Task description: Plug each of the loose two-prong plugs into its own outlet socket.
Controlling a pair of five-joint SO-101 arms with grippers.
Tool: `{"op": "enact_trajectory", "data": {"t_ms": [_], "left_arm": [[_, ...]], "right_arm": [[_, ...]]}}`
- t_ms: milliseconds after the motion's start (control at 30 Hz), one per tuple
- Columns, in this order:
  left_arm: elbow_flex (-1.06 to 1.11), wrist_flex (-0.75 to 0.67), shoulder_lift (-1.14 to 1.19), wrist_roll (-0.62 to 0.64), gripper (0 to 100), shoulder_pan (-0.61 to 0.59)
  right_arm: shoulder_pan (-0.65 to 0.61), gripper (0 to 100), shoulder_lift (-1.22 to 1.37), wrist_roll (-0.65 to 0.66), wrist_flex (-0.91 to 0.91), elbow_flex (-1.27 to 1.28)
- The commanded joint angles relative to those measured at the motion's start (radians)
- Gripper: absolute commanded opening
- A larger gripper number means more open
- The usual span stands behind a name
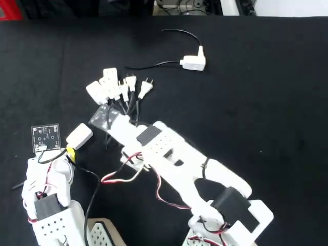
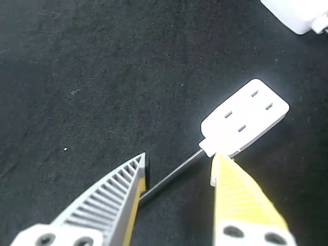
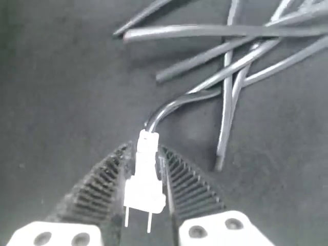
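Observation:
A white outlet socket block [image 2: 245,120] lies on the black table, its black cable running back between the fingers of my left gripper [image 2: 179,165], which stands open astride that cable. From above, the same block [image 1: 79,135] sits just ahead of the left gripper [image 1: 65,152]. My right gripper [image 3: 146,156] is shut on a white two-prong plug [image 3: 144,185], prongs pointing back at the wrist, its cable curving away. In the high view the right gripper [image 1: 106,119] sits just below a cluster of white sockets [image 1: 104,85] and three loose plugs [image 1: 145,87].
A separate white adapter [image 1: 194,62] with a thin black cable lies at the back centre. A small square circuit board is mounted on the left arm. Several black cables [image 3: 241,61] cross ahead of the right gripper. Open black tabletop [image 1: 266,92] lies to the right.

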Motion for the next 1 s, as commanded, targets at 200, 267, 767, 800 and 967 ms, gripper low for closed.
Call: {"op": "enact_trajectory", "data": {"t_ms": [200, 267, 767, 800, 967], "left_arm": [[0.018, -0.015, -0.005, -0.011, 21, 0.007], [0.018, -0.015, -0.005, -0.011, 21, 0.007], [0.018, -0.015, -0.005, -0.011, 21, 0.012], [0.018, -0.015, -0.005, -0.011, 21, 0.012], [0.018, -0.015, -0.005, -0.011, 21, 0.012]], "right_arm": [[0.094, 1.1, -0.271, 0.044, 0.232, -0.059], [0.091, 1.1, -0.392, 0.08, 0.229, -0.019], [0.077, 1.1, -1.075, 0.153, 0.049, 0.28], [0.071, 1.1, -1.116, 0.153, 0.052, 0.289], [0.069, 1.1, -1.259, 0.153, 0.055, 0.337]]}}
